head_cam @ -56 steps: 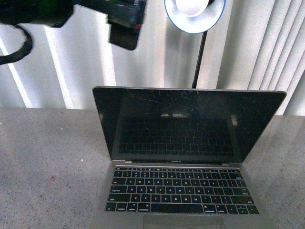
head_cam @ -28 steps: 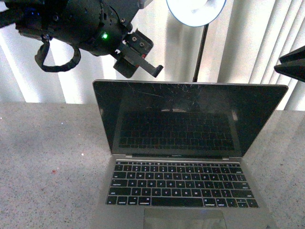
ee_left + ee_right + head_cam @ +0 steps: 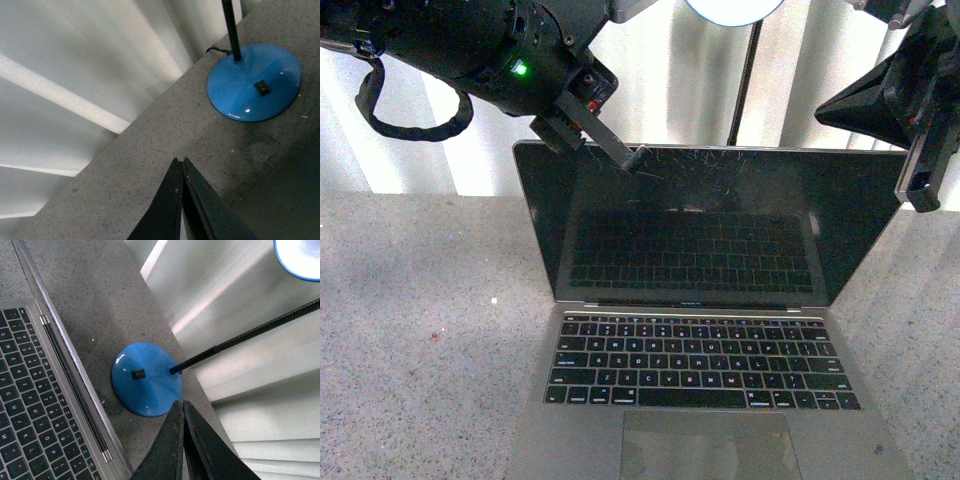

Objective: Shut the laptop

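Note:
The laptop (image 3: 700, 240) stands open in the middle of the grey table, its cracked black screen upright and facing me, the black keys (image 3: 695, 360) and trackpad nearest. My left gripper (image 3: 638, 158) is shut, with its tips at the screen's top edge near the left corner. My right gripper (image 3: 920, 200) is shut and hangs just off the screen's upper right corner. In the left wrist view the shut gripper (image 3: 180, 161) points over bare table. In the right wrist view the shut gripper (image 3: 181, 403) hovers behind the laptop's hinge (image 3: 75, 385). Neither holds anything.
A blue desk lamp stands behind the laptop: round base (image 3: 147, 380) (image 3: 255, 82), thin black neck (image 3: 745, 90), lit head (image 3: 735, 8) above. White vertical blinds (image 3: 820, 60) close off the back. The speckled table (image 3: 420, 330) stretches to the left.
My left gripper has dropped slightly, from above the screen to its top edge. The right arm has come further in from the right and lower, beside the screen's corner.

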{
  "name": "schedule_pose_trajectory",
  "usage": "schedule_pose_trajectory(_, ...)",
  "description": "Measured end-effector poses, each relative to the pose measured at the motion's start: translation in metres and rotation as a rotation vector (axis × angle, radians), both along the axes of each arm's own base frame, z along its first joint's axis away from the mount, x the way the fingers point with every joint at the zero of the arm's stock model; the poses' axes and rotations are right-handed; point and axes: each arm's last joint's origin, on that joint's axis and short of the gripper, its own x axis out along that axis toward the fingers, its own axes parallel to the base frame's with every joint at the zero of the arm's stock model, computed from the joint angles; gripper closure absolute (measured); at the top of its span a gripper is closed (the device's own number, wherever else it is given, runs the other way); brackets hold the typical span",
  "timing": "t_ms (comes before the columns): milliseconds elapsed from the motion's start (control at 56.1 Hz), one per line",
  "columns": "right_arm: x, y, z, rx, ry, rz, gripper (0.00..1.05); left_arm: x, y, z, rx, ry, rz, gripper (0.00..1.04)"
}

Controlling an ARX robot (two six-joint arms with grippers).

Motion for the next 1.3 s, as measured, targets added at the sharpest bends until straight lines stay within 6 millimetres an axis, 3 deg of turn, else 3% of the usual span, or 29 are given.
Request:
schedule_pose_trajectory(321, 0.001, 0.014, -0.003, -0.030, 0.031, 0.047, 1.02, -0.006, -0.007, -0.001, 0.041, 0.025, -0.063, 1.01)
schedule_pose_trajectory(820, -0.011, 0.013, -0.009, -0.063, 0.073, 0.079, 1.02, -0.015, -0.011, -0.002, 0.066, 0.061, -0.108, 1.01)
schedule_pose_trajectory(1301, -0.022, 0.018, -0.025, -0.088, 0.121, 0.113, 1.02, -0.032, -0.008, -0.017, 0.041, 0.147, -0.125, 1.01)
